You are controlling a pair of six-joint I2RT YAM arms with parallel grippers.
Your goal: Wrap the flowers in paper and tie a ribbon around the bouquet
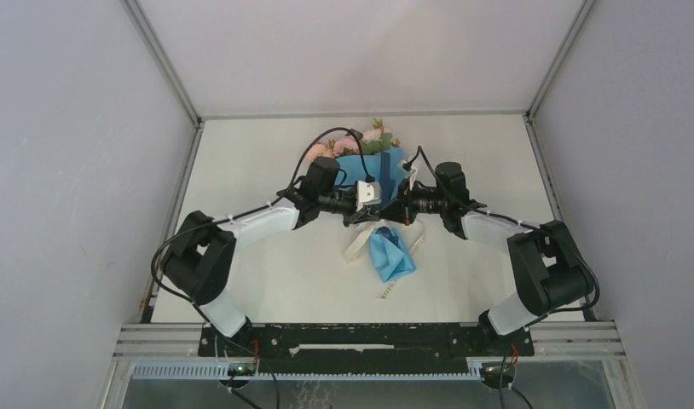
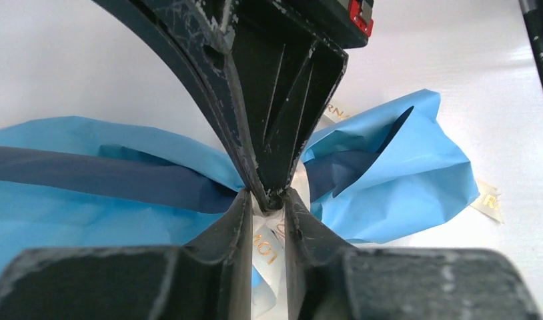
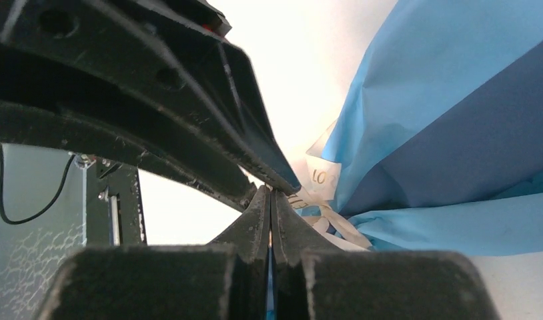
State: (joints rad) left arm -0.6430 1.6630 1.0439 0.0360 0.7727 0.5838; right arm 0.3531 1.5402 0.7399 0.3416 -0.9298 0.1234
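A bouquet [image 1: 373, 166] of pale pink blooms and green leaves in a light-blue paper cone is lying on the white tabletop [image 1: 267, 162]. Its long axis is running from far to near. The pink and peach flowers [image 1: 361, 141] are pointing away from the arm bases, and the crumpled tail of the thin blue paper [image 2: 402, 167], with its navy reverse showing as a dark strip, is pointing toward them.

Both arms are reaching in crosswise to that axis, one from each side, and are meeting at the cone's pinched waist, so neither is nearer than the other.

The narrow cream ribbon [image 2: 265, 250] with small printed lettering is sitting at that waist. Its loose ends are trailing on the tabletop on either side of the paper tail.

The left end effector [image 2: 267, 200] is standing narrowly spread. The ribbon is running down the gap between its fingers with its lettered face toward the wrist camera, so it looks loosely bracketed rather than clamped flat.

The right end effector [image 3: 271, 195] is pressed together, and its tip is poking from the opposite side into the left one's gap, right at the ribbon. Whether it is actually nipping the strip is hard to tell, because the tips are hiding the contact.

This looks like the tying stage, with the wrapping done. The next move seems to be turning on the left fingers, which have the ribbon directly between them along their length.
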